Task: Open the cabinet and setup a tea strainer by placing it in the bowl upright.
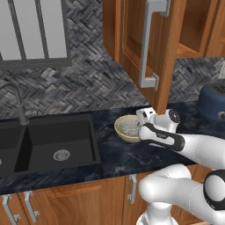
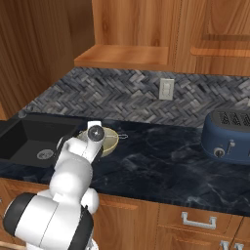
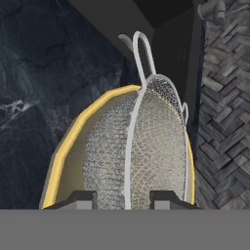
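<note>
Flat, even rendered light fills all three views, with no single visible source and no blur. The dark marbled stone counter (image 2: 161,161) carries faint pale sheen, no harsh glare. The black rectangular sink basin (image 1: 57,145) is the dimmest area. The pale yellow bowl (image 3: 66,156) shows a bright rim; fine mesh of the silver wire tea strainer (image 3: 146,146) looks slightly grainy.

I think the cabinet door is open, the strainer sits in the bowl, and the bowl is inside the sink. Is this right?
Not fully. The cabinet door is open and the strainer sits in the bowl, but the bowl is not inside the sink. It stands on the dark counter, to the right of the sink, as the left base view shows.
</note>
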Tool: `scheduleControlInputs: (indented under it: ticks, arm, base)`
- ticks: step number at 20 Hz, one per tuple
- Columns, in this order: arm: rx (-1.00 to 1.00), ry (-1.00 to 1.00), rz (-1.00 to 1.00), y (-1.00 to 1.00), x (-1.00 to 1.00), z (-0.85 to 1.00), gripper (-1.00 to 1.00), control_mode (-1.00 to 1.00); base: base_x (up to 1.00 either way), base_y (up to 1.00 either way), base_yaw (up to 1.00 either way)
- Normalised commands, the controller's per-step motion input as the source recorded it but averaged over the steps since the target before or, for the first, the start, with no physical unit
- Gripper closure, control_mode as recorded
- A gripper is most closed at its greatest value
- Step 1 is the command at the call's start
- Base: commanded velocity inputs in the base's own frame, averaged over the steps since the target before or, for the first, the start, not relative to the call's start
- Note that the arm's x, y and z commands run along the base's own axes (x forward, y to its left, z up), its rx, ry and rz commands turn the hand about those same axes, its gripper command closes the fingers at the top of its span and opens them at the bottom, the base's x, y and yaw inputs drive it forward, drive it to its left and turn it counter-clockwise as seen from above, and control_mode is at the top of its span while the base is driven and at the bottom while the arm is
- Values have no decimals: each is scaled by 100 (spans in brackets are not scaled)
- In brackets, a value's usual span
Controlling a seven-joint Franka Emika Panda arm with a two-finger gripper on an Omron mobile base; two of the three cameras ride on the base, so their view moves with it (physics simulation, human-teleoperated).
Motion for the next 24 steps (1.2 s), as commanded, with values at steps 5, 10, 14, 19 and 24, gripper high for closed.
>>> scheduleControlInputs:
  ticks: [5, 10, 14, 19, 24]
  arm:
    - [0, 0, 0, 2, 11, -1, 100, -100]
    - [0, 0, 0, 0, 20, -2, 100, -100]
    - [0, 0, 0, 0, 23, -9, 100, -100]
    - [0, 0, 0, 0, 16, -17, 100, -100]
    - [0, 0, 0, 0, 12, -14, 100, -100]
  base:
    - [0, 0, 0]
    - [0, 0, 0]
    - [0, 0, 0]
    - [0, 0, 0]
    - [0, 0, 0]
